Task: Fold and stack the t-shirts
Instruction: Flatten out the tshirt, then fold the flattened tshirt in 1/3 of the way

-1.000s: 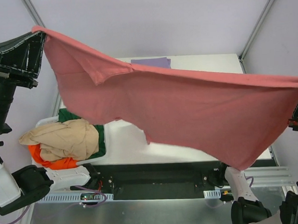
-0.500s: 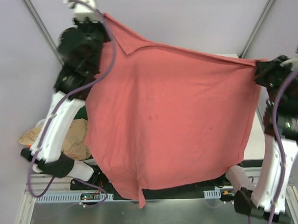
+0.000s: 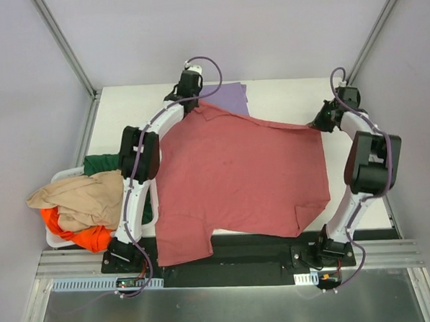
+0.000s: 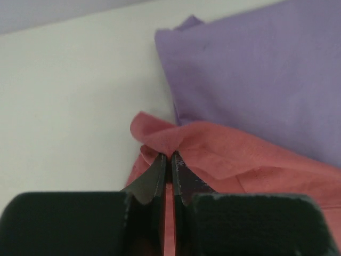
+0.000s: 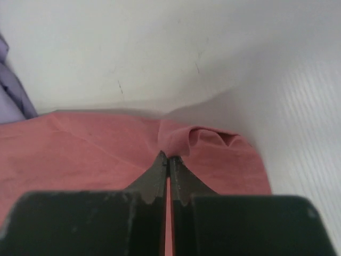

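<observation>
Red t-shirt point(image 3: 238, 181) spread flat on white desk point(image 3: 283, 92), far edge overlapping folded purple garment point(image 4: 256, 64). Left end effector point(image 4: 171, 156) and right end effector point(image 5: 169, 158) each pinched closed on a far corner. Pale walls point(image 3: 194, 32) enclose desk.

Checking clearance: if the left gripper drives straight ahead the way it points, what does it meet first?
First the bunched edge of the salmon-red fabric t-shirt that the left gripper is pinching. Just beyond that, probably the near edge of the folded purple fabric garment. Depth is unclear.
</observation>
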Robot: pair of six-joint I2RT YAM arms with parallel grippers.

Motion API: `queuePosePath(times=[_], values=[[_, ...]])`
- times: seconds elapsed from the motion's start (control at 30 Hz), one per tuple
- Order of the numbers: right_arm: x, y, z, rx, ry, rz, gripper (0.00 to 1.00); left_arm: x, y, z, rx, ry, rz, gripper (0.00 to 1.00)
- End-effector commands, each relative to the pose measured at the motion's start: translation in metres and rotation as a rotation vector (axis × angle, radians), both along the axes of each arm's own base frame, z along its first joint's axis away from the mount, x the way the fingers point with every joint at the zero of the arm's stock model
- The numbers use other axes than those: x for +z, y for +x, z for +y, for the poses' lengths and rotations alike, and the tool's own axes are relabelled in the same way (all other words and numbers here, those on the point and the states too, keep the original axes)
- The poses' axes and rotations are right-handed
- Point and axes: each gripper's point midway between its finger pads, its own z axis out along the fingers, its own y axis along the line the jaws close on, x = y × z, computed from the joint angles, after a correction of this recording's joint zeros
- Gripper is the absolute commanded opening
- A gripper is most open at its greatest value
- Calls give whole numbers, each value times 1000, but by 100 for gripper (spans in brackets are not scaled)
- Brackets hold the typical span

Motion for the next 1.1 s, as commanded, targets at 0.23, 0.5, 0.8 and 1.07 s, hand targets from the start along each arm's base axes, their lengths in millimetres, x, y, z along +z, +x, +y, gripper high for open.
queuePosePath(times=[0.23, 0.5, 0.8, 1.07], values=[[0, 78, 15, 70, -2, -64, 0, 33, 33, -2, 19, -184, -94, 0], [21, 56, 11, 45, -31, -47, 0, 67, 6, -2, -1, -241, -91, 0], [25, 21, 13, 50, -34, 55, 0, 81, -51, 12, 48, -306, -27, 0], [23, -12, 10, 64, -55, 138, 0, 55, -121, 23, 116, -341, 89, 0]])
